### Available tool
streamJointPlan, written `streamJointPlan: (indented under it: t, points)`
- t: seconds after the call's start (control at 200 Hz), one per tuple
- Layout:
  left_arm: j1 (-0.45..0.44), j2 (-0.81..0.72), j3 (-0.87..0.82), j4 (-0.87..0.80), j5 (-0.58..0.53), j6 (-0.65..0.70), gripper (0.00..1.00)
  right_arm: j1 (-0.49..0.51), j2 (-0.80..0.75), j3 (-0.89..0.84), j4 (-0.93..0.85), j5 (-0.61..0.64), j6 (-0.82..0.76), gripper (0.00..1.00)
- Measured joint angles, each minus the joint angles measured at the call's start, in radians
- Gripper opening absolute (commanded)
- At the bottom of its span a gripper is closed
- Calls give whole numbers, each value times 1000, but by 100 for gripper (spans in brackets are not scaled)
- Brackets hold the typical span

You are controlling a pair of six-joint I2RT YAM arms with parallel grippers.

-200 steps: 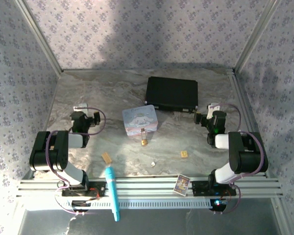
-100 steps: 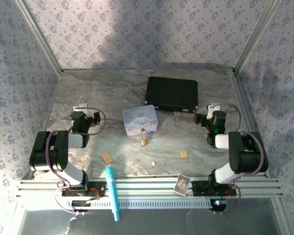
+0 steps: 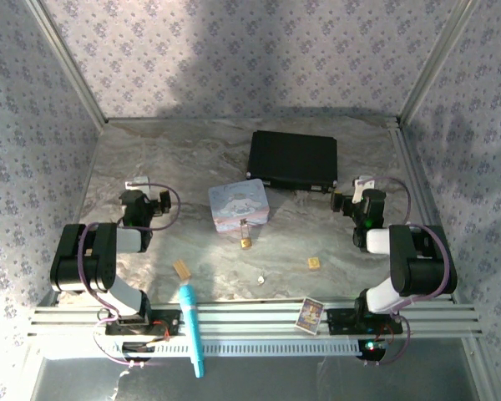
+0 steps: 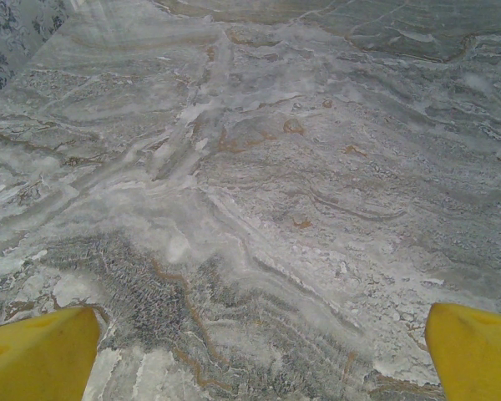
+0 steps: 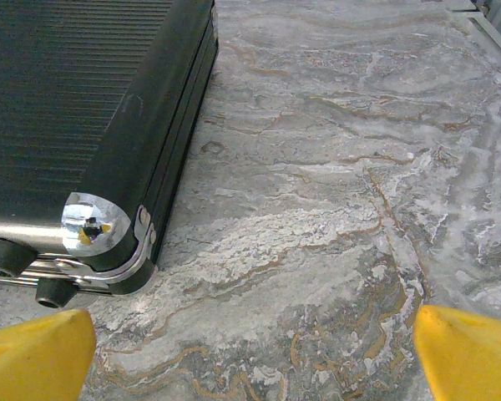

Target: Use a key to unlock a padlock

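Padlock (image 3: 245,236) sits just beside the pastel tin (image 3: 238,206), key (image 3: 260,278) apart on bare worktop (image 3: 150,159); left fingers (image 4: 33,355) and right fingers (image 5: 468,347) gape empty, so the tiny key likely needs a low, square pinch.

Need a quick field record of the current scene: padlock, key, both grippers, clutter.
padlock: on the table, at the near edge of the pastel tin; contact unclear
key: loose on the table, nearer the arm bases than the padlock
left gripper: open, over bare table
right gripper: open, facing a corner of the black case
clutter: brass square, tan block, blue pen
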Motion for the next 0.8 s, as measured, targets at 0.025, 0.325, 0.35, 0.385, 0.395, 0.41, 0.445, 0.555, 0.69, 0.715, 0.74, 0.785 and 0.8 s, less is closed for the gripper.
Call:
streamJointPlan:
  t: [0.025,0.325,0.35,0.385,0.395,0.41,0.445,0.555,0.69,0.715,0.74,0.785,0.8]
  points:
    - [0,0,0,0,0,0,100,0,0,0,0,0,0,99]
    - [0,0,0,0,0,0,100,-8,0,0,0,-8,0,99]
    - [0,0,0,0,0,0,100,-9,0,0,0,-8,0,99]
    - [0,0,0,0,0,0,100,-9,0,0,0,-9,0,99]
    - [0,0,0,0,0,0,100,-10,0,0,0,-10,0,99]
    - [0,0,0,0,0,0,100,-11,0,0,0,-11,0,99]
    - [0,-3,0,-3,0,0,100,-11,0,1,-3,-16,0,99]
    - [-8,-71,0,-59,-8,5,100,-10,-31,15,-58,-36,-5,99]
    - [-27,-243,4,-152,-22,2,100,-8,-151,18,-124,-41,-11,99]
    - [-31,-276,5,-167,-23,-2,100,-7,-175,18,-137,-41,-10,99]
    - [-31,-305,6,-182,-22,-10,100,-7,-205,19,-155,-41,-10,99]
    - [-33,-362,6,-214,-23,-33,100,-6,-257,24,-195,-42,-4,99]
    - [-33,-382,7,-228,-22,-50,100,-5,-276,28,-213,-42,0,99]
